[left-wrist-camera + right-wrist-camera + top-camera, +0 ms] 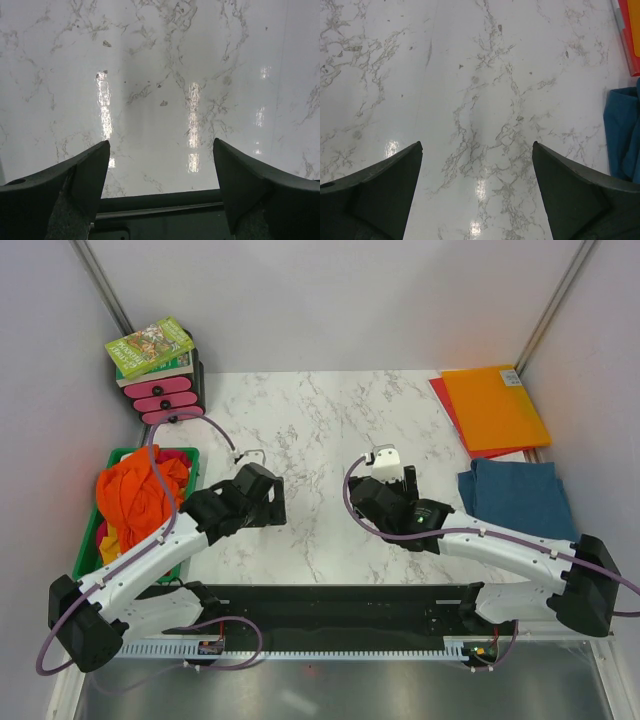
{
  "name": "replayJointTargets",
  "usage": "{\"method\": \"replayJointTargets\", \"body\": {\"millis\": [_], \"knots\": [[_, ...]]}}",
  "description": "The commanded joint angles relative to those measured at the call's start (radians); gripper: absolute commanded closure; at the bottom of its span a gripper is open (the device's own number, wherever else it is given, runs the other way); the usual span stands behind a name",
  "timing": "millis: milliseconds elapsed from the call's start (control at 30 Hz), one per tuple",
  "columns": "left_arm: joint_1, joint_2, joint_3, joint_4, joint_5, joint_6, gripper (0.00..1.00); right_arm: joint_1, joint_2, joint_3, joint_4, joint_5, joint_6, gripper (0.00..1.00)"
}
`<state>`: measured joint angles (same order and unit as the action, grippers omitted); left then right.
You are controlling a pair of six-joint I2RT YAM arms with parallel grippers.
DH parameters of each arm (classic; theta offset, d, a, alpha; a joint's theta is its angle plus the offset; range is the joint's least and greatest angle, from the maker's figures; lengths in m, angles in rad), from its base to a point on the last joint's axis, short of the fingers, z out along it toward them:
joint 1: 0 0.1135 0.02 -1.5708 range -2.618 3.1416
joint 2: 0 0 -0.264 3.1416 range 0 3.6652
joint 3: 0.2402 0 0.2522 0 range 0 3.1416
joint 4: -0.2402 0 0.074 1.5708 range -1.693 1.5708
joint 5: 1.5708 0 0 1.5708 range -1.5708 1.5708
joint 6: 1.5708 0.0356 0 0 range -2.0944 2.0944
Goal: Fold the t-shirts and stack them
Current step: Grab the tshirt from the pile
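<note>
The left end effector (160,145) is held spread wide above the marble bench (310,420), with nothing grasped. The right end effector (477,145) is likewise released and hangs over the bench. The orange t-shirt (135,490) is heaped, crumpled, in the green bin (192,455) at the left. The teal-blue t-shirt (515,497) is laid folded flat at the bench's right, just below the orange folder (495,405).

arms (140,565): white links, black joints | cables (346,495): purple | fingers (75,185): dark wedges
</note>
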<state>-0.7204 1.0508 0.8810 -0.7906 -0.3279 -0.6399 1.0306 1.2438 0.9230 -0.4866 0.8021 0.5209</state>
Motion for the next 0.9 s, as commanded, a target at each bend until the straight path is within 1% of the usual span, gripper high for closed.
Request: {"method": "replayJointTargets", "body": {"millis": [0, 233, 400, 467, 500, 567, 600, 667, 700, 733, 800, 867], "knots": [[-0.004, -0.028, 0.009, -0.024, -0.086, -0.078, 0.09, 0.002, -0.035, -0.003, 0.011, 0.011, 0.016, 0.02], [-0.002, -0.120, -0.004, -0.087, -0.201, -0.155, 0.09, 0.002, -0.053, -0.030, 0.003, 0.012, 0.036, 0.02], [0.009, -0.135, 0.027, -0.110, -0.252, -0.147, 0.10, 0.003, -0.073, -0.044, 0.003, 0.022, 0.036, 0.02], [0.056, -0.137, 0.047, -0.116, -0.270, -0.139, 0.10, 0.002, -0.070, -0.042, 0.003, 0.020, 0.025, 0.02], [0.126, -0.135, 0.065, -0.116, -0.270, -0.126, 0.10, 0.002, -0.070, -0.041, 0.002, 0.019, 0.022, 0.02], [0.231, -0.114, 0.081, -0.116, -0.251, -0.110, 0.11, 0.002, -0.072, -0.039, 0.003, 0.020, 0.011, 0.02], [0.336, -0.101, 0.094, -0.116, -0.228, -0.097, 0.12, 0.002, -0.075, -0.038, 0.002, 0.022, 0.007, 0.02], [0.432, -0.069, 0.105, -0.116, -0.208, -0.095, 0.14, 0.002, -0.078, -0.039, 0.005, 0.025, -0.005, 0.02], [0.511, -0.036, 0.113, -0.116, -0.171, -0.102, 0.15, 0.002, -0.079, -0.039, 0.003, 0.026, -0.009, 0.02], [0.538, -0.017, 0.116, -0.116, -0.154, -0.109, 0.18, 0.003, -0.081, -0.044, 0.006, 0.026, -0.012, 0.02], [0.576, 0.030, 0.130, -0.122, -0.160, -0.130, 0.20, 0.003, -0.081, -0.049, 0.008, 0.031, -0.022, 0.02], [0.601, 0.055, 0.134, -0.122, -0.177, -0.147, 0.27, 0.003, -0.084, -0.053, 0.016, 0.032, -0.028, 0.02]]}}
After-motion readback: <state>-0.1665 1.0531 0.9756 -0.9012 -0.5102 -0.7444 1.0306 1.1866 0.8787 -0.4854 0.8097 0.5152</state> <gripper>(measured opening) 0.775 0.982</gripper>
